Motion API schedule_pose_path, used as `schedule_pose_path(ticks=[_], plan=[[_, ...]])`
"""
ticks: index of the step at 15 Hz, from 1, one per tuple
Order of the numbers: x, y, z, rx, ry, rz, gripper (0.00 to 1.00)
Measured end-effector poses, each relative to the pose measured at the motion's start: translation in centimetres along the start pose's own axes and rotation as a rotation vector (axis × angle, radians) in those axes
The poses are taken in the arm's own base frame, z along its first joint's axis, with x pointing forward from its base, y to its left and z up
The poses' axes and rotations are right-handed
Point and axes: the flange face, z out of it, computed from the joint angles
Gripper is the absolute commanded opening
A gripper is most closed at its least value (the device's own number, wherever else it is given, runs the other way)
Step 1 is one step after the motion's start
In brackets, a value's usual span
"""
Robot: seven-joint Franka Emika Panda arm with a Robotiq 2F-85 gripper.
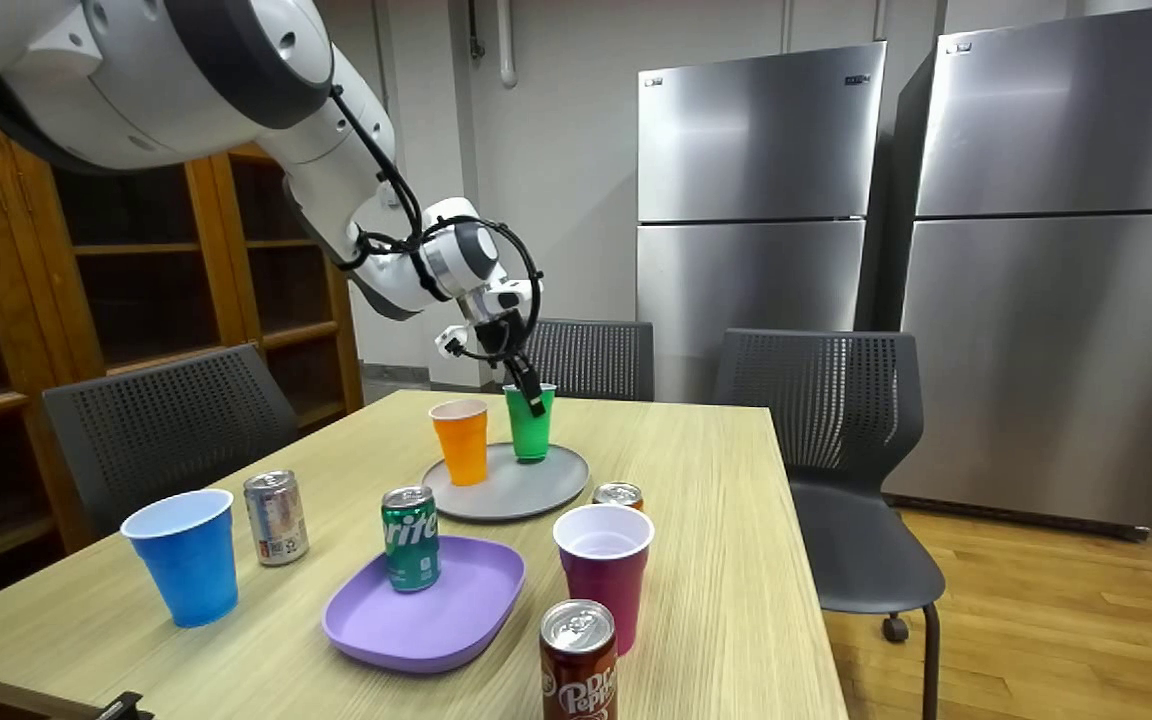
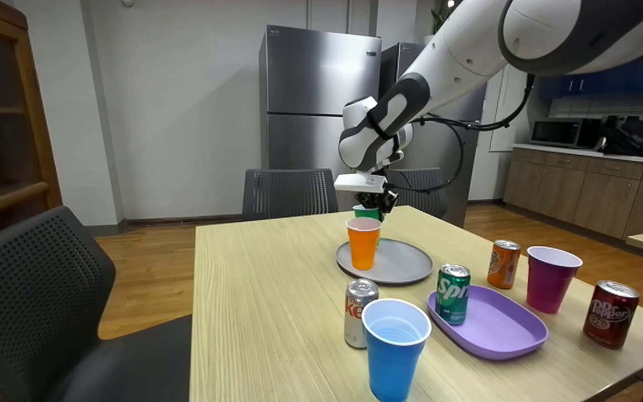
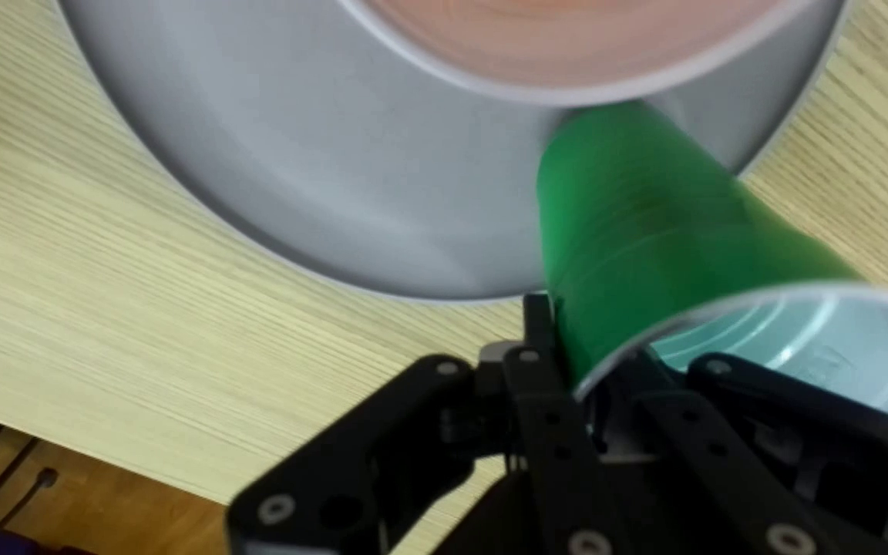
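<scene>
One claw [image 3: 589, 354] is clamped on the wall of the green cup [image 3: 644, 223], with one finger [image 3: 540, 327] outside and its partner apparently inside the rim. The cup is just under the claw, roughly upright in an exterior view, its base over the gray plate [image 1: 536, 495]; whether the base touches the plate I cannot tell. Judged from how things lie, the handling of this cup is unfinished: it is at the plate, but not yet let go. Just beside the claw, the orange cup [image 1: 463, 445] stands on the same plate, free of the grip. Farther from the claw, on the table [image 2: 271, 312], are the orange can [image 2: 504, 265], the silver can [image 2: 356, 321] and the purple tray [image 2: 503, 326], with the Sprite can [image 2: 452, 296] upright in it. Farther still than the Sprite can are the blue cup [image 2: 394, 357], the maroon cup [image 2: 550, 285] and the Dr Pepper can [image 2: 612, 312], none touched by the claw.
</scene>
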Motion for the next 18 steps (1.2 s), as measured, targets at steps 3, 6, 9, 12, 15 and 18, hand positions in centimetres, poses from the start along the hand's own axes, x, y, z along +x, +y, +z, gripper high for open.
schedule_pose_path(ticks=[3,6,9,12,15,18], plan=[[0.1,-0.1,-0.1,0.002,0.002,0.0,0.49],[0.1,-0.1,-0.3,0.005,0.003,0.001,0.72],[0.3,-0.1,-0.8,0.013,0.007,0.003,0.94],[0.7,-0.1,-1.8,0.028,0.013,0.007,1.0],[1.0,0.5,-2.9,0.053,0.018,0.013,1.0],[1.2,1.6,-3.9,0.082,0.022,0.018,1.0]])
